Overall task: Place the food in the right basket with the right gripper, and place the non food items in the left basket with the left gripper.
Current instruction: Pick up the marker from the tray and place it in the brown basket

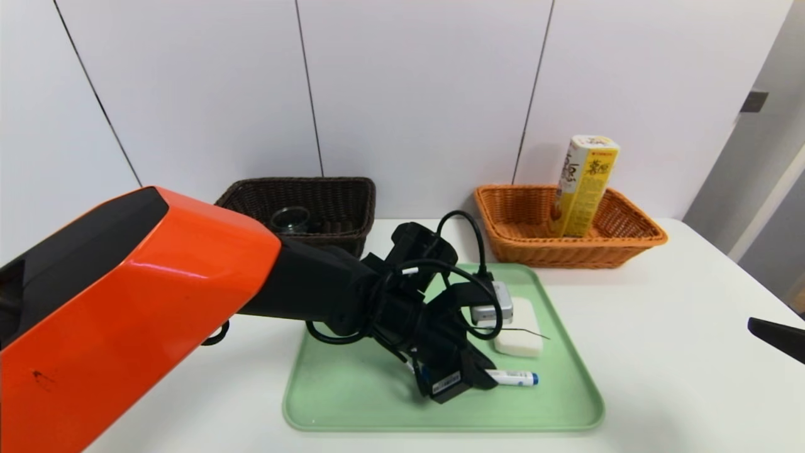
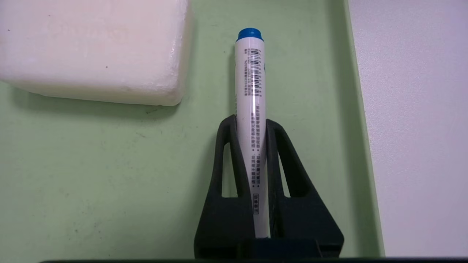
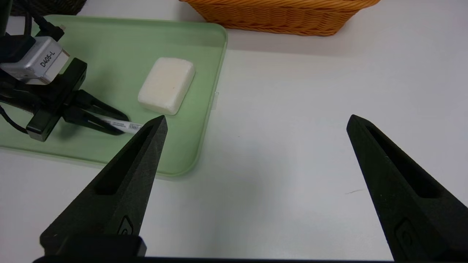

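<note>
Left hand (image 2: 251,122): closed on marker (image 2: 252,73); white block (image 2: 98,47) beside it. Right hand (image 3: 257,117): wide, over bench (image 3: 278,164).

Both baskets, dark (image 1: 327,236) and orange (image 1: 566,257), look like rough woven wicker; the tray (image 1: 352,402) smooth plastic; the marker (image 2: 252,109) glossy plastic; the tabletop (image 3: 274,146) smooth, pale, faintly shiny.

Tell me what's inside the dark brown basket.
The dark brown basket holds a clear glass cup. The left arm's orange and black links cover its front left part, so anything there is hidden.
</note>
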You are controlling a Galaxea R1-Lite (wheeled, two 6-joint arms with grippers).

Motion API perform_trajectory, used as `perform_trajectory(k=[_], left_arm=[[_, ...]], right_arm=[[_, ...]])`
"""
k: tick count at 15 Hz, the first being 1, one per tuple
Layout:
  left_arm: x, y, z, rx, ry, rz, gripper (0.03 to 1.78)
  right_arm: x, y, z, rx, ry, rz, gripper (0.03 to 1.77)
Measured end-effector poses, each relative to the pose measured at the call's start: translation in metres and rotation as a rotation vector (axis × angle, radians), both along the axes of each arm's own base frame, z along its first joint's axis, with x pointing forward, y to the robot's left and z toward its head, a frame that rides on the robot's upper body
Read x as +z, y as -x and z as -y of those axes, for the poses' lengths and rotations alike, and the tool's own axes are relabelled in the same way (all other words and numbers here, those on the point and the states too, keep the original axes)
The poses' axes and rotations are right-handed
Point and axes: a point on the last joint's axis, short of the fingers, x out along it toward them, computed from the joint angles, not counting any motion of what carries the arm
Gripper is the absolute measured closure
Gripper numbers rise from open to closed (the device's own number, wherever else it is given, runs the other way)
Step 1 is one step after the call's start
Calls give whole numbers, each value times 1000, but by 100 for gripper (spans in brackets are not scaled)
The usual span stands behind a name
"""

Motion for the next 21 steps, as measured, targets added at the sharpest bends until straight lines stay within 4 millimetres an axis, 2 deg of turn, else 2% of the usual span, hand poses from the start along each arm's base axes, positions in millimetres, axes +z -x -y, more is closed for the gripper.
perform_trajectory(k=[3,5,10,12,14,17,21], left_arm=[[10,2,-2,3,16,18,164],[25,4,-7,10,39,41,164],[83,15,-36,55,134,129,164],[108,9,-59,158,170,159,164],[129,-6,-86,325,191,182,164],[151,-30,-126,586,227,180,164],[156,-57,-169,791,248,154,164]], right_arm=[[0,1,0,1,-1,4,11],[1,1,0,2,-3,6,11],[1,2,0,1,-3,8,11],[1,2,0,2,-3,11,11],[2,1,0,0,-10,12,11],[2,1,0,1,-11,10,11],[1,0,0,1,-10,4,11]])
